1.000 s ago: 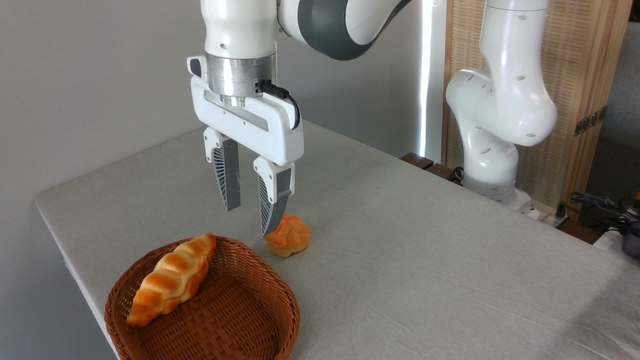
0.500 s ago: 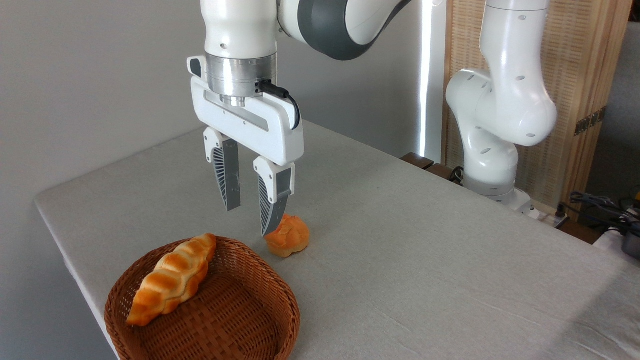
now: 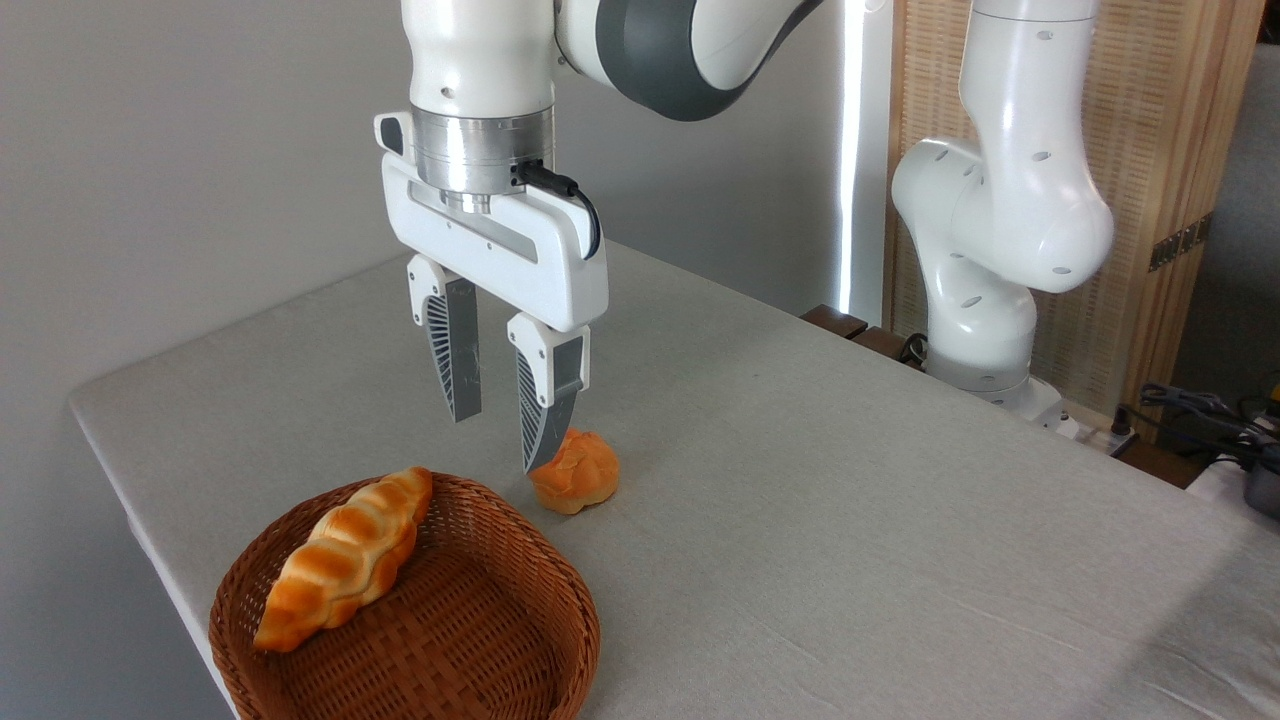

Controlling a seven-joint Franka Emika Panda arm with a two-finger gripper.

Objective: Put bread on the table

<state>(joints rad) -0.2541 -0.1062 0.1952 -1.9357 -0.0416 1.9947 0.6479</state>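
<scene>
Jaws apart, nothing held. Gripper (image 3: 497, 440) hangs above the table (image 3: 850, 480), beyond the basket (image 3: 500, 640); bun (image 3: 575, 472) sits just past one fingertip. Bread (image 3: 345, 556) lies in the basket, leaning on its left rim. We should come over its middle, jaws across the loaf's width, descend clear of the rim, then close gently.

I see a round brown wicker basket (image 3: 450, 640) at the near left, a small orange bun (image 3: 577, 473) just beyond its far rim, and a slatted wooden screen (image 3: 1170, 190) well behind it to the right.
</scene>
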